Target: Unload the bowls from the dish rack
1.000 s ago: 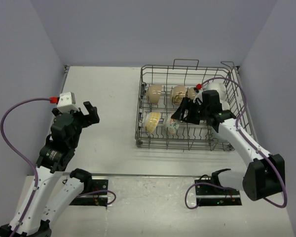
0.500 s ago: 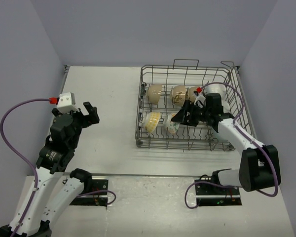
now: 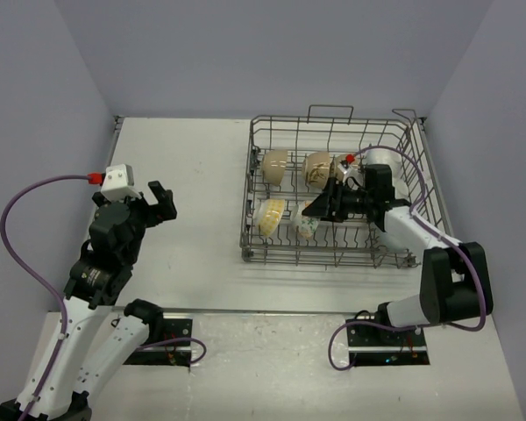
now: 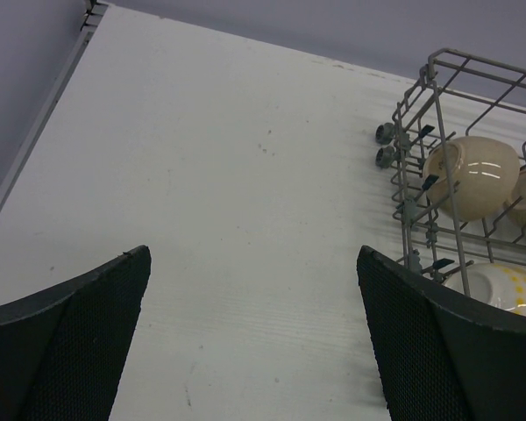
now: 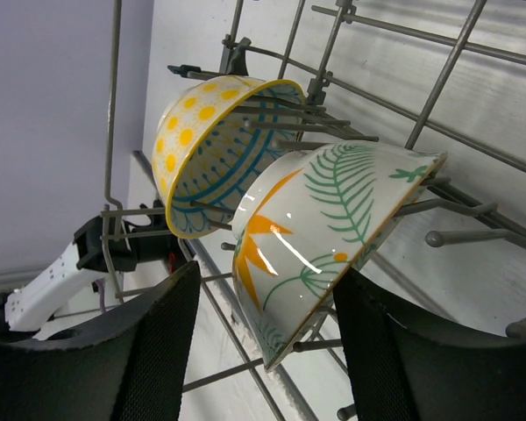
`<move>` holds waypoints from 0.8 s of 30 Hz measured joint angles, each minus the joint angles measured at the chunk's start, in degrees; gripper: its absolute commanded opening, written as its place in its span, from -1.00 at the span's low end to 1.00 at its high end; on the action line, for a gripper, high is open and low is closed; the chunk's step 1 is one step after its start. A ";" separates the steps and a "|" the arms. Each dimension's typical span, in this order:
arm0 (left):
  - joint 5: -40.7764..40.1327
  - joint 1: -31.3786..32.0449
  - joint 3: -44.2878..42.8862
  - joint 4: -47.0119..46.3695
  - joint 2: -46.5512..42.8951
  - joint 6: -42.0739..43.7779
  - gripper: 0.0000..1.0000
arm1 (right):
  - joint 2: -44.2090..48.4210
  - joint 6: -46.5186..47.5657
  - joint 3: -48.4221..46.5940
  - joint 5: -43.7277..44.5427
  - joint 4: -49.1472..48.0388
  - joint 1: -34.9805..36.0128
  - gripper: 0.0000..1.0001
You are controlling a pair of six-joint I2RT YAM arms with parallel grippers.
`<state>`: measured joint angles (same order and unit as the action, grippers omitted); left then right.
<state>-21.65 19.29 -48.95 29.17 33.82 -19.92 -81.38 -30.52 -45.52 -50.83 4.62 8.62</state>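
Note:
The grey wire dish rack (image 3: 250, 175) stands on the right of the table. It holds beige bowls (image 3: 274, 164) (image 3: 317, 167), a white bowl (image 3: 386, 158) and two patterned bowls. My right gripper (image 3: 320, 209) is inside the rack, partly open. In the right wrist view its fingers (image 5: 131, 351) straddle the tilted fern-patterned bowl (image 5: 324, 228) and are closing on it. The yellow-dotted bowl (image 5: 215, 149) leans just beyond. My left gripper (image 3: 162, 200) is open and empty above bare table left of the rack; its wrist view shows a beige bowl (image 4: 473, 175) and the rack's corner (image 4: 441, 132).
Upright tines and cross wires (image 5: 114, 105) crowd around both patterned bowls. The rack's looped handles (image 3: 330, 109) rise at the back. Grey walls close the table at the back and both sides. White table (image 4: 245, 175) lies left of the rack.
My right gripper has reached further left and lower into the rack, so its fingers now flank the fern-patterned bowl. The left arm has not moved.

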 measured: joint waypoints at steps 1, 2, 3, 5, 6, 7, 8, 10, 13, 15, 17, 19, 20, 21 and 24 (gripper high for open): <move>0.02 0.00 0.00 0.00 0.00 0.00 1.00 | -0.22 -0.07 0.02 -0.39 -0.31 -0.02 0.19; 0.02 0.00 0.00 0.00 0.00 0.00 1.00 | -0.42 -0.20 0.02 -1.09 -0.66 -0.11 0.17; 0.02 0.00 0.00 0.00 0.00 0.00 1.00 | -0.63 -0.37 0.02 -1.53 -1.20 -0.22 0.16; 0.02 0.00 0.00 0.00 -0.02 -0.02 1.00 | -1.18 -0.79 0.11 -3.02 -2.97 -0.61 0.15; 0.02 0.00 0.02 0.00 -0.04 0.00 1.00 | -1.27 -0.83 0.13 -3.19 -3.15 -0.68 0.10; 0.02 0.00 0.00 0.00 -0.09 0.00 1.00 | -1.46 -1.03 0.15 -3.85 -3.80 -0.81 0.06; 0.02 0.00 0.00 0.00 -0.11 0.00 1.00 | -1.62 -1.20 0.17 -4.28 -4.31 -0.83 -0.08; 0.02 0.00 0.02 0.00 -0.26 0.00 1.00 | -1.90 -1.68 0.50 -4.76 -5.14 -0.98 -0.16; 0.02 0.00 0.02 0.00 -0.31 0.00 1.00 | -1.92 -2.21 1.03 -5.49 -5.62 -1.25 -0.34; 0.02 0.00 0.02 -0.02 -0.31 0.00 1.00 | -1.92 -2.58 1.20 -5.81 -5.77 -1.27 -0.42; 0.02 0.00 0.02 0.00 -0.31 0.00 1.00 | -1.92 -3.34 1.49 -6.67 -6.03 -1.31 -0.49; 0.02 0.00 0.02 -0.02 -0.31 0.00 1.00 | -1.95 -4.13 1.95 -7.69 -6.64 -1.53 -0.50; 0.02 0.00 0.02 -0.02 -0.31 0.00 1.00 | -2.05 -4.39 2.16 -8.11 -7.17 -1.57 -0.54; 0.02 0.00 0.02 0.00 -0.31 0.00 1.00 | -2.29 -4.72 2.32 -8.79 -7.69 -1.66 -0.57; 0.02 0.00 0.02 -0.02 -0.28 0.00 1.00 | -3.02 -5.70 2.64 -10.40 -8.85 -1.95 -0.71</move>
<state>-21.63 19.29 -48.93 29.15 33.54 -19.92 -84.40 -36.23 -42.87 -61.23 -4.23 6.68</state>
